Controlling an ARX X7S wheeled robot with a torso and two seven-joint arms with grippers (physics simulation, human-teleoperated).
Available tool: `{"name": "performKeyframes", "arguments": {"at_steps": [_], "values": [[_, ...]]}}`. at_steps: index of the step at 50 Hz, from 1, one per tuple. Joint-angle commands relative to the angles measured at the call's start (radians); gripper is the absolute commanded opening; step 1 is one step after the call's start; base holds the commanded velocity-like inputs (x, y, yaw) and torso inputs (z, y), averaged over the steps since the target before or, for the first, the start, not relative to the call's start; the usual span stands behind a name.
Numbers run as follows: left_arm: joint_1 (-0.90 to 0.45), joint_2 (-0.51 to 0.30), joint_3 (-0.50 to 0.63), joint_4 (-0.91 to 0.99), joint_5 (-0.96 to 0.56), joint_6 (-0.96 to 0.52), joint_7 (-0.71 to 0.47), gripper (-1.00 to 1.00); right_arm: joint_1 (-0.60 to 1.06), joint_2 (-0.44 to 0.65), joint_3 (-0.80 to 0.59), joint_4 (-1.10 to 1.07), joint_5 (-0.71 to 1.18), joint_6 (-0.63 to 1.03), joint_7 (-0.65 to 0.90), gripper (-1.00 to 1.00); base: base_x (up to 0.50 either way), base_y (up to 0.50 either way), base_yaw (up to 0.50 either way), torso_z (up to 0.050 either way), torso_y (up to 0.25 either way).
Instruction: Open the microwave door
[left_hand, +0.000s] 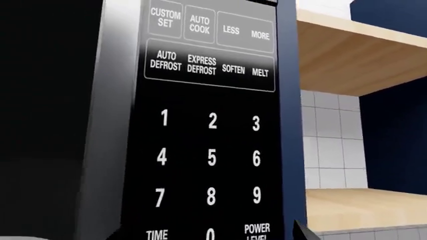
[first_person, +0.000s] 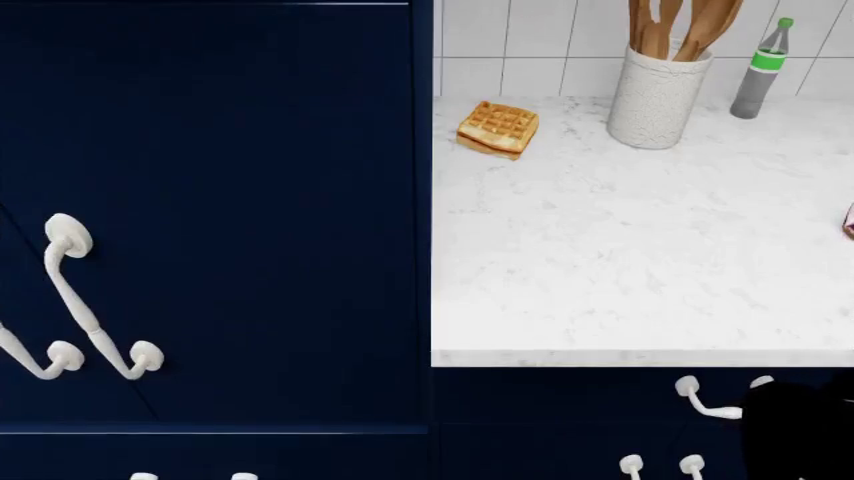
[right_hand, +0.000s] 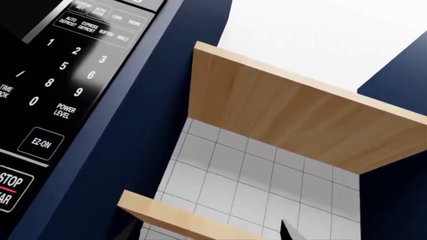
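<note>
Keypad (left_hand: 210, 145) of the microwave (left_hand: 107, 125) fills the left wrist view, door edge alongside, and neither pincer's state can be told.

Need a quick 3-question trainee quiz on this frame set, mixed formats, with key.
1. True or false: the left wrist view shows the microwave keypad close up, with digits 1 to 9 readable.
2. Multiple choice: on the white countertop in the head view, what lies nearest the dark cabinet? A) the waffle B) the utensil crock C) the green-capped bottle
3. Fill in: in the right wrist view, the button just below POWER LEVEL reads ____.

Key: 1 true; 2 A; 3 EZ-ON.
</note>
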Motion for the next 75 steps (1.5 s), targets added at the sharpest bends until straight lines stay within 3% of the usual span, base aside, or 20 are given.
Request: {"name": "performKeyframes", "arguments": {"at_steps": [1, 26, 55, 61, 75], "values": [[0.042, -0.024, -0.062, 0.075, -0.060, -0.005, -0.070, 1.00, -0.015, 0.003, -0.010, 0.021, -0.001, -0.034, 0.009, 1.00, 0.00, 0.00, 0.00, 0.000, 0.000], [0.101, -0.067, -0.231, 0.350, -0.435, -0.087, -0.382, 1.00, -0.009, 0.005, -0.006, 0.016, 0.012, -0.027, 0.016, 1.00, 0.00, 0.00, 0.00, 0.000, 0.000], [0.025, -0.117, -0.268, 0.468, -0.729, -0.023, -0.616, 1.00, 0.004, 0.007, 0.001, 0.009, 0.030, -0.011, 0.022, 1.00, 0.00, 0.00, 0.00, 0.000, 0.000], [-0.022, -0.078, -0.247, 0.463, -0.741, 0.007, -0.637, 1.00, 0.010, 0.006, 0.005, 0.002, 0.036, 0.002, 0.024, 1.00, 0.00, 0.00, 0.00, 0.000, 0.000], [-0.024, 0.077, -0.154, 0.384, -0.558, 0.053, -0.544, 1.00, 0.024, 0.012, 0.009, -0.010, 0.046, 0.026, 0.030, 1.00, 0.00, 0.00, 0.00, 0.000, 0.000]]}}
